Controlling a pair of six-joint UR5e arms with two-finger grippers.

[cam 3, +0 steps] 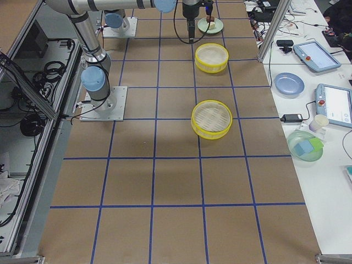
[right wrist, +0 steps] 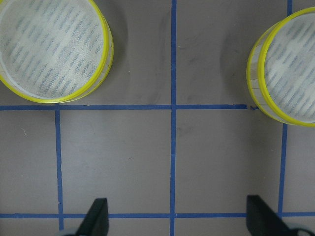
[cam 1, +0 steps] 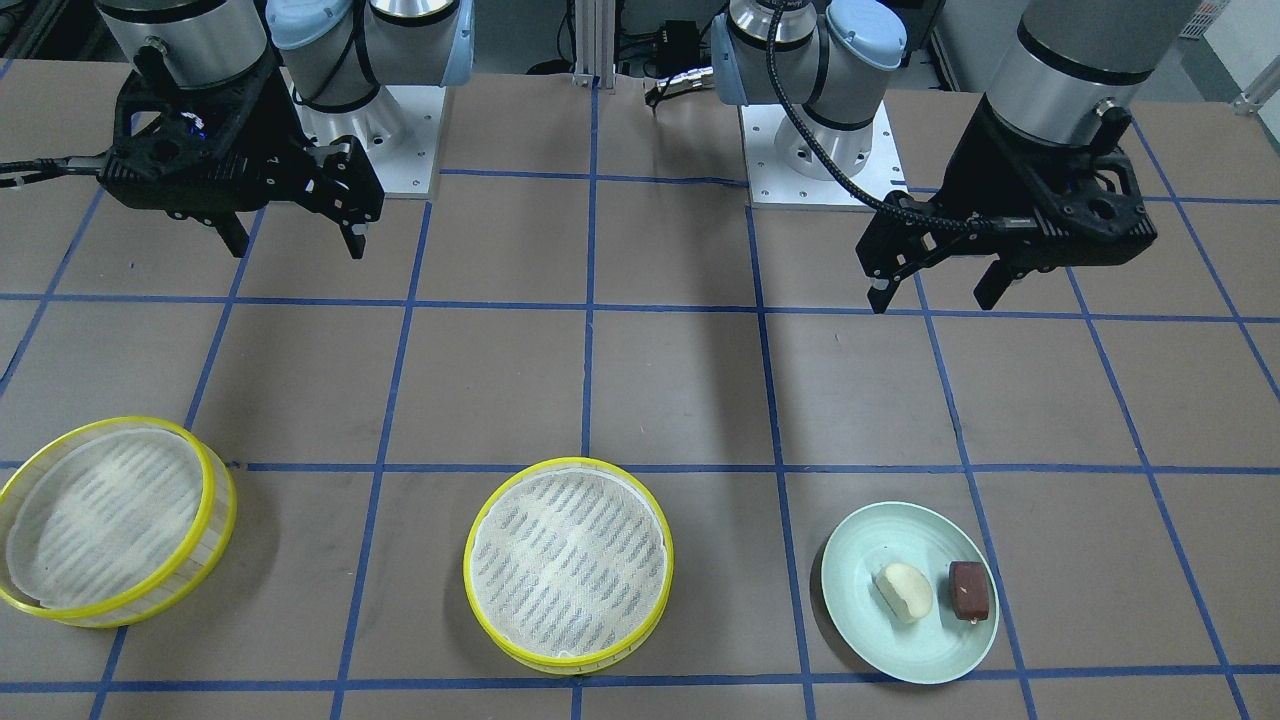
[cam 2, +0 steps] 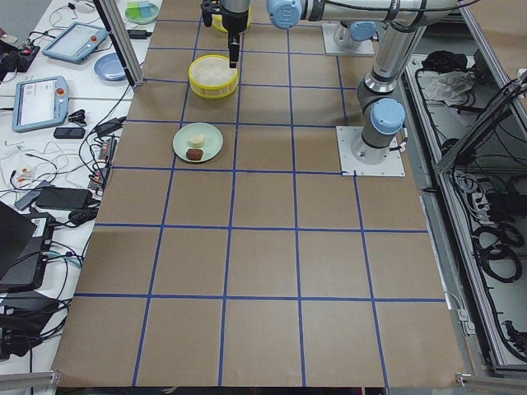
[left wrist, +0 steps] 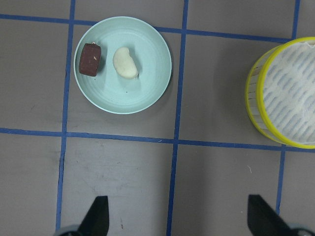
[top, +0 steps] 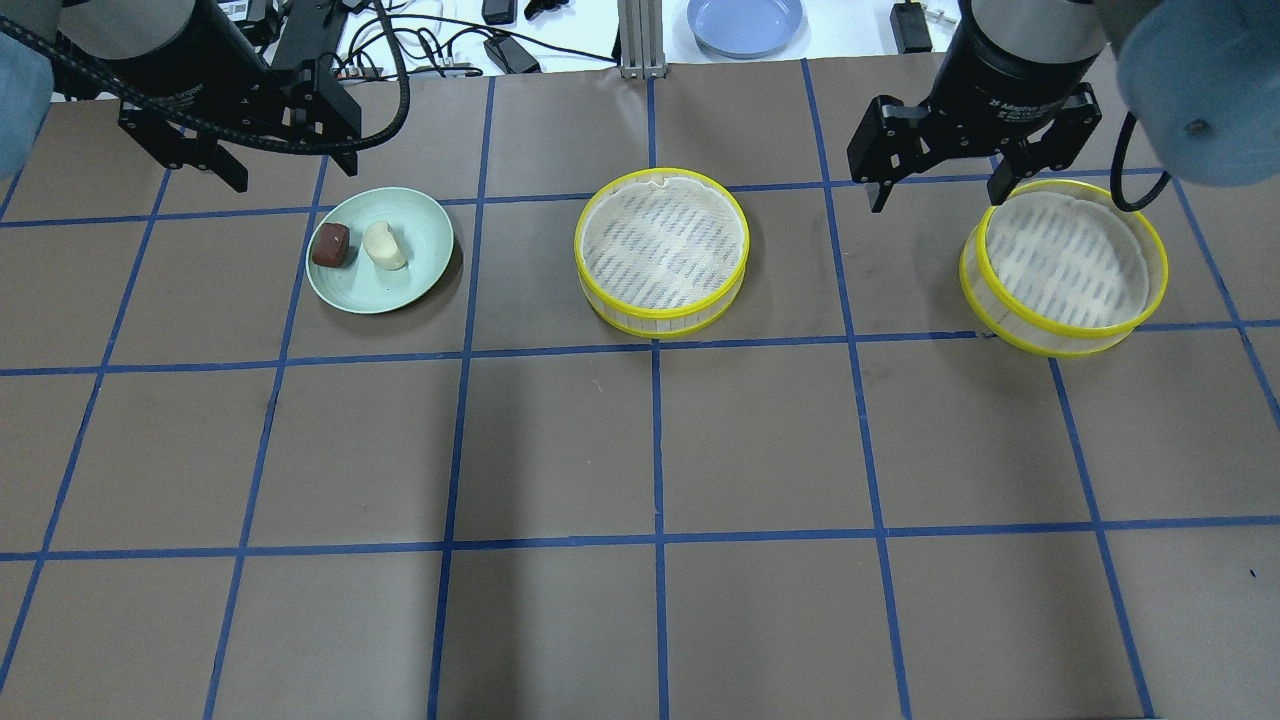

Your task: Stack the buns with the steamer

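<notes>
A pale green plate (cam 1: pixel 880 640) holds two buns side by side: a cream-white rounded bun (cam 1: pixel 904 591) and a dark reddish-brown oblong bun (cam 1: pixel 967 589). A round steamer (cam 1: pixel 568 563) with a yellow rim and white liner sits mid-table. A second steamer (cam 1: pixel 110 520) shows a doubled, offset yellow rim. My left gripper (cam 1: pixel 935 298) hangs open and empty above the table, back from the plate (left wrist: pixel 123 98). My right gripper (cam 1: pixel 298 248) hangs open and empty, back from the second steamer (top: pixel 1065 265) and between the two steamers in its wrist view (right wrist: pixel 177 216).
The table is brown paper with a blue tape grid. A blue plate (top: pixel 745 22), cables and tablets lie beyond the far table edge. The arm bases (cam 1: pixel 820 150) stand at the robot's side.
</notes>
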